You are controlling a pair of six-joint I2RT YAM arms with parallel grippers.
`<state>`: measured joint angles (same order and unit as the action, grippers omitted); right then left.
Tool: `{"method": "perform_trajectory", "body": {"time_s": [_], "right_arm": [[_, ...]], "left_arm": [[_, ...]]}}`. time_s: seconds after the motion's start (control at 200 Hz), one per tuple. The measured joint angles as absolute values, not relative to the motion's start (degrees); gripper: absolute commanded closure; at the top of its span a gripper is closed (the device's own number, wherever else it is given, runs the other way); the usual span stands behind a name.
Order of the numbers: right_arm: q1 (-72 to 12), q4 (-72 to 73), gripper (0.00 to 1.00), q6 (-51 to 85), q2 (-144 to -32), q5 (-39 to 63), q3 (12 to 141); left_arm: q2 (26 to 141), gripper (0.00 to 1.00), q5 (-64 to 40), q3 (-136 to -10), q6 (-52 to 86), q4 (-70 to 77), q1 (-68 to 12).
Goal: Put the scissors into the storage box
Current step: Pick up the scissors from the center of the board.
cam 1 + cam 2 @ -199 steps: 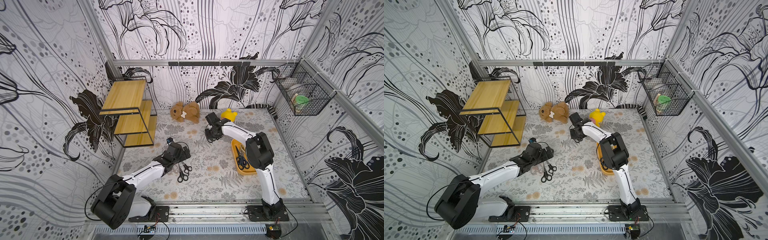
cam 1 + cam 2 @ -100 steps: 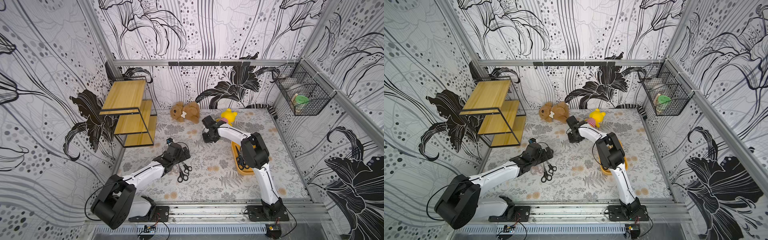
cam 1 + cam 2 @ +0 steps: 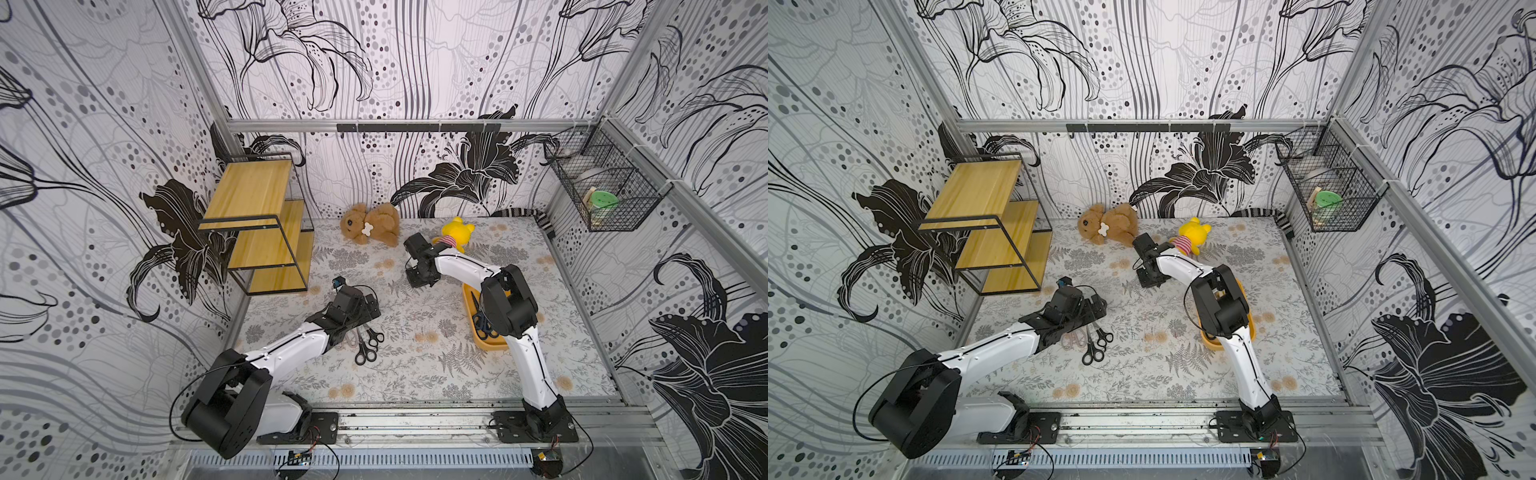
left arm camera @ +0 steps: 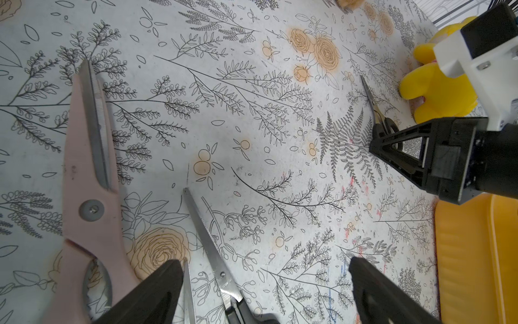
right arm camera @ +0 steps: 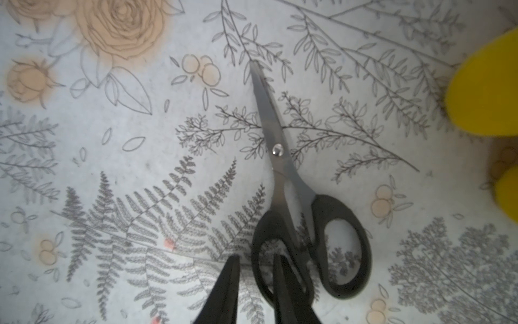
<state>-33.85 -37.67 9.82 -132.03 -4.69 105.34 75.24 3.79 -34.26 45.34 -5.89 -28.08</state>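
Jaws on the right gripper (image 5: 255, 257) stand close around one loop of the black-handled scissors (image 5: 276, 157), grip unclear; lifted so, they may pivot and slip.

I see my left arm (image 3: 286, 349) and right arm (image 3: 532, 365) in white shells, black joints, thin black cables looping.

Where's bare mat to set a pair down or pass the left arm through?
Free: the mat strip along the front rail; the middle, between the loose scissors and the orange box; the right side beyond the box. Crowded: the back, with teddy bear, yellow toy and right pincer.
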Motion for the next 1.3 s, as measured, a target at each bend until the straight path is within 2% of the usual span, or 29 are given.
{"method": "perform_trajectory", "body": {"time_s": [0.2,0.786,0.951,1.301], "right_arm": [[-33.8,-35.8,1.00,9.6,-129.7,-4.7,101.3],[-34.4,-33.2,1.00,8.7,-128.6,-4.7,99.3],[-35.2,-33.2,1.00,9.1,-127.9,-1.6,99.2],[-36.2,-32.6,1.00,12.1,-115.6,-0.1,98.0]], "left_arm": [[75.2,0.03,3.9,-34.3,45.5,-5.8,-28.1],[74.1,0.03,5.0,-34.3,45.8,-6.0,-28.1],[72.9,0.03,5.6,-34.3,46.3,-6.3,-27.9],[72.0,0.03,5.8,-34.2,46.7,-6.5,-27.9]]}}
